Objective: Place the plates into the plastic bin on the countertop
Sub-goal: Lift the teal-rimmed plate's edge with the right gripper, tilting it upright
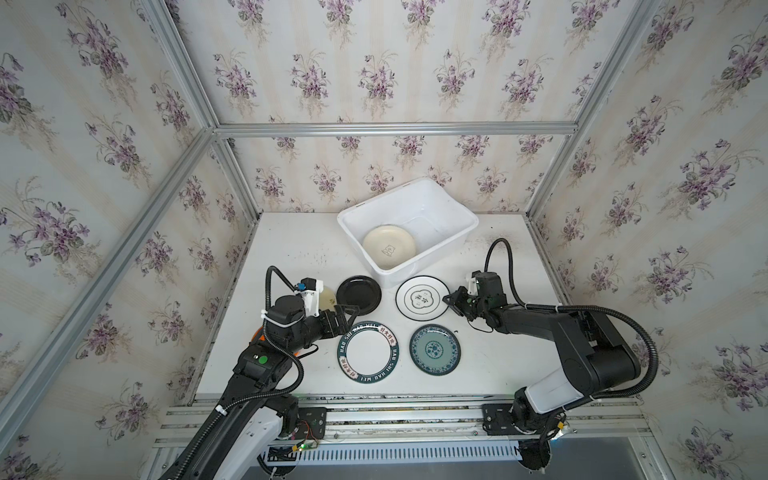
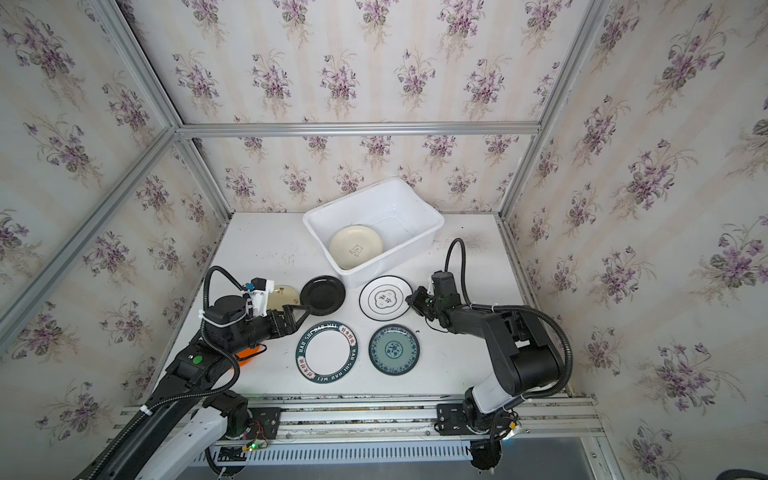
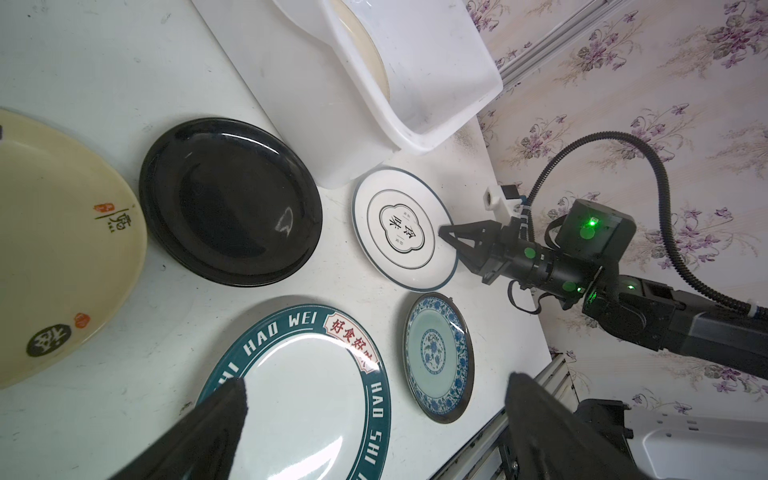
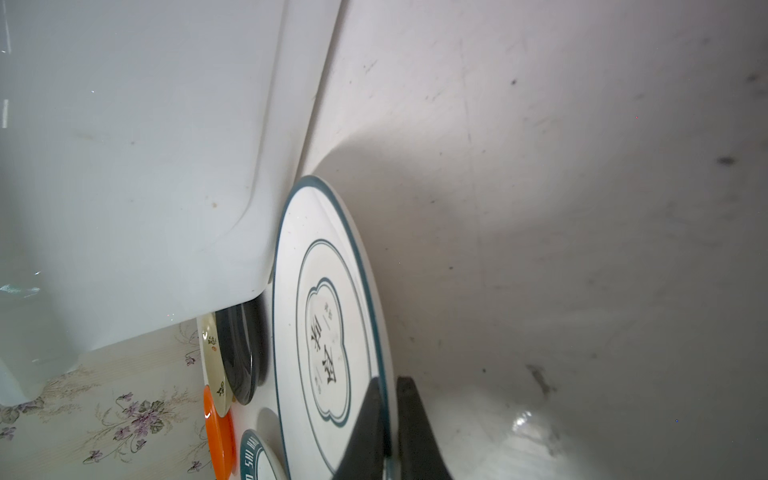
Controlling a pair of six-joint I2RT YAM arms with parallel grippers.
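Right gripper [image 1: 446,299] pinches the rim of the white plate [image 1: 419,299], mid-frame in both top views
Only the right wrist view shows its fingers [image 4: 365,424] pressed on either side of that rim, the plate just beside the bin [image 1: 436,254]. The left gripper [image 1: 353,316] hangs spread between black plate [image 1: 358,294] and lettered plate [image 1: 369,352]. Its arm hides most of an orange plate [image 4: 218,436] from above. One cream plate [image 1: 388,247] lies in the bin

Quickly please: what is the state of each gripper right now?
Left gripper: open, holding nothing.
Right gripper: shut on the rim of the white dark-rimmed plate.
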